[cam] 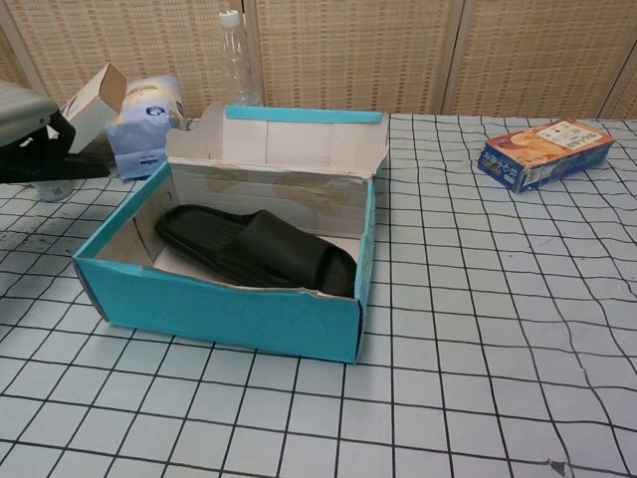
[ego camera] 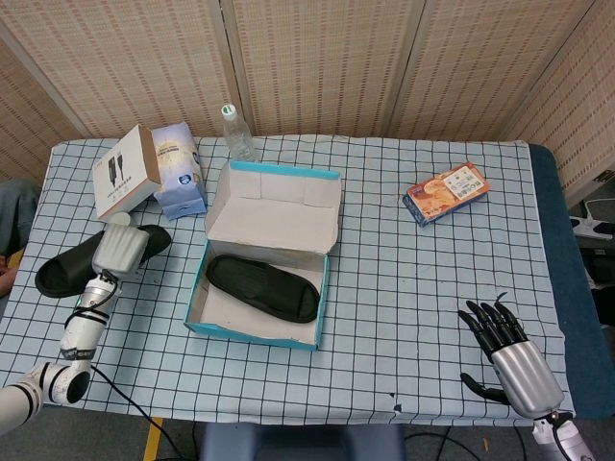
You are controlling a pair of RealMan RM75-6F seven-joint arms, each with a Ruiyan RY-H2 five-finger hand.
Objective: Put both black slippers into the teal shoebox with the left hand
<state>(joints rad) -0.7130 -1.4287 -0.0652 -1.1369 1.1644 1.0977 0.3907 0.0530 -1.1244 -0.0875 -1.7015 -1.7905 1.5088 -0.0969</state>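
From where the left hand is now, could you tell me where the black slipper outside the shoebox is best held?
Probably across its strap end, from above. The slipper lies long and low, and the left hand already grips it there, nearer the teal shoebox; the other end sticks out away from the box.

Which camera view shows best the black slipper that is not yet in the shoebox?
The head view: the outside slipper shows nearly whole, gripped by the left robot hand, left of the teal shoebox. The chest view shows only a dark sliver of it at its left edge.
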